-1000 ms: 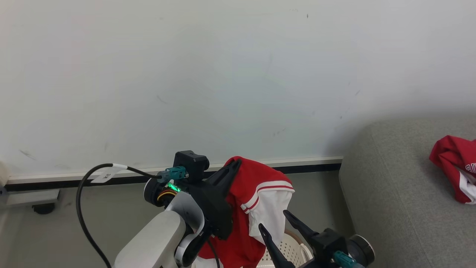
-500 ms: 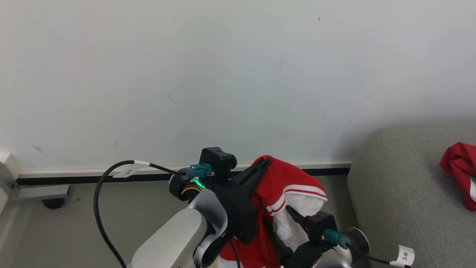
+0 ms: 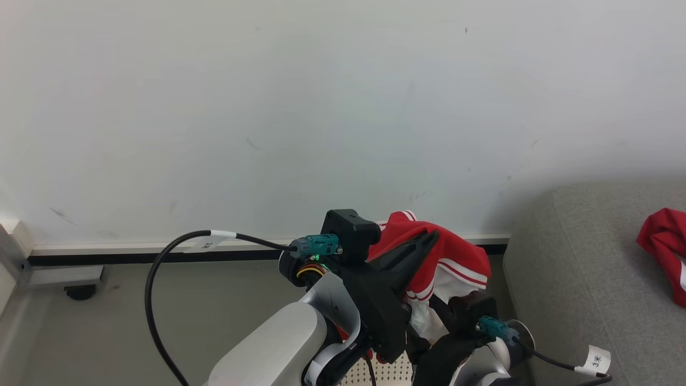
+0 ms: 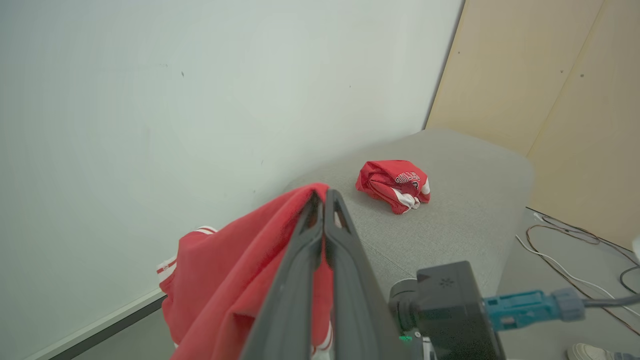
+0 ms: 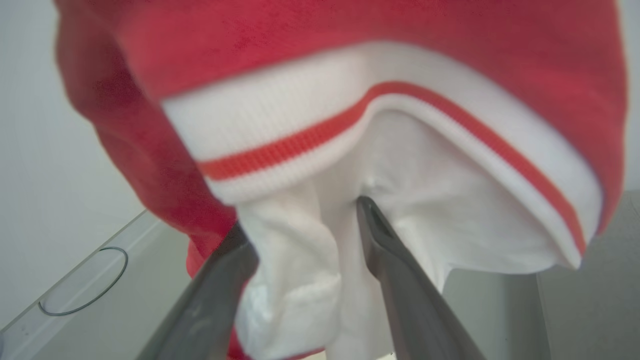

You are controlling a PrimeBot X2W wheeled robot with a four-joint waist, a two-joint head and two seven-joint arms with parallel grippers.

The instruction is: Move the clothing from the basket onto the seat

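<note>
Left gripper (image 4: pixel 323 197) is pressed together on the red garment (image 4: pixel 225 270), lower centre. Right gripper (image 5: pixel 300 215) is spread, white cloth (image 5: pixel 300 280) hanging between its fingers. A second garment (image 4: pixel 395 182) is seen on the seat (image 4: pixel 465 210), centre right.

The pale left arm (image 3: pixel 278 348) reaches up with the left gripper (image 3: pixel 429 239) slanting up and rightward, fingers pressed together on the red garment (image 3: pixel 455 257), while the right gripper (image 5: pixel 300 215) just below it gapes wide, fingers either side of white cloth (image 5: pixel 300 280).
</note>
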